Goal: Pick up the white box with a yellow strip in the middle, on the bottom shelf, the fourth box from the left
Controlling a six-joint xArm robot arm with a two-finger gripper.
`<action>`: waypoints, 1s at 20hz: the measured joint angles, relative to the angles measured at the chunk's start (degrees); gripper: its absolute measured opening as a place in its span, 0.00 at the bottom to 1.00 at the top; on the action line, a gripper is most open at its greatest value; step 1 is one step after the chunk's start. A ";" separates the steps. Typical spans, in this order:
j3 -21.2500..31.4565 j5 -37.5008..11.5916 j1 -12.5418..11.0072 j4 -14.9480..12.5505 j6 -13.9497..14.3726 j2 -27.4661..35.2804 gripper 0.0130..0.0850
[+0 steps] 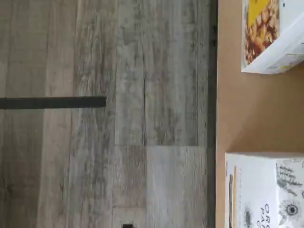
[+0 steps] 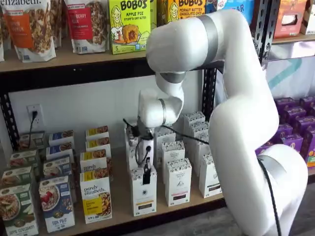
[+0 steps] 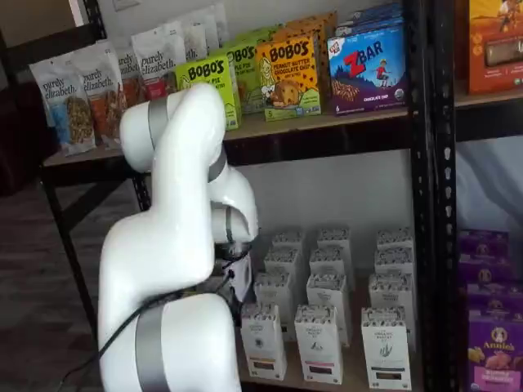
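We see our gripper [image 2: 146, 176] (fingers apart) right in front of the white box [image 2: 143, 192], at the shelf's [image 2: 123, 206] front edge.

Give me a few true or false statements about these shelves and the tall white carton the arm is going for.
1. The tall white carton with a dark label strip stands on the light-brown wooden bottom shelf. True.
2. A green Bobo's box sits on the upper wooden shelf. True.
3. The carton is lifted clear of the board. False: it rests on it.
4. The purple boxes stand left of the other white cartons. False: they are to the right in both shelf views.
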 joint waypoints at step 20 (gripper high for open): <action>-8.00 -1.34 0.06 -5.85 5.27 6.97 1.00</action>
